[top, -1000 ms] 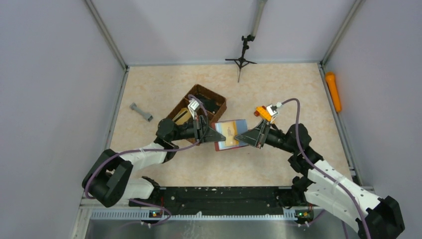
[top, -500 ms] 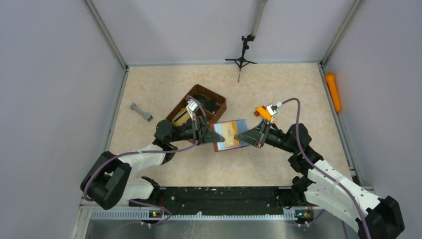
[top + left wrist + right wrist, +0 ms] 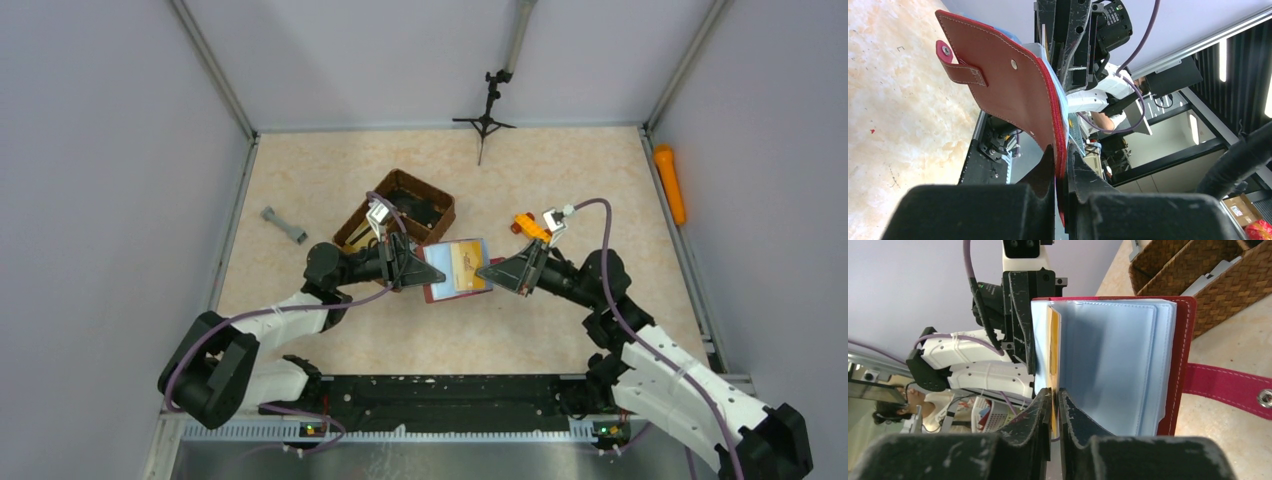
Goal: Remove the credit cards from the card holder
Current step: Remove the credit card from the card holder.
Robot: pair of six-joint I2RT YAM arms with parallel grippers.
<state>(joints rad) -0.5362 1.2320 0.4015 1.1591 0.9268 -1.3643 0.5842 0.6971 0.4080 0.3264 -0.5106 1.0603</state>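
Holding the card holder [image 3: 1003,85] up off the table [image 3: 300,180] between both arms. L gripper [image 3: 1060,155] is clamped tight on one edge of the red cover, prob. to anchor it while the other arm pulls. The grip keeps the wallet spread open w/ its clear sleeves [image 3: 1113,365] facing the R arm. Snap tab [image 3: 960,70] hangs loose, undone. R gripper [image 3: 1053,397] sits opposite, fingers nearly closed and pinching the near edge of a tan card [image 3: 1053,340] in the front sleeve. The card looks at least half out, so extraction is well under way. Can't tell how many other cards are behind the bluish sleeves. Basket [image 3: 400,205] stands just beyond the L gripper, not involved. Next likely needs a straight pull along the sleeve, else the card binds or the holder twists out of the L grip.
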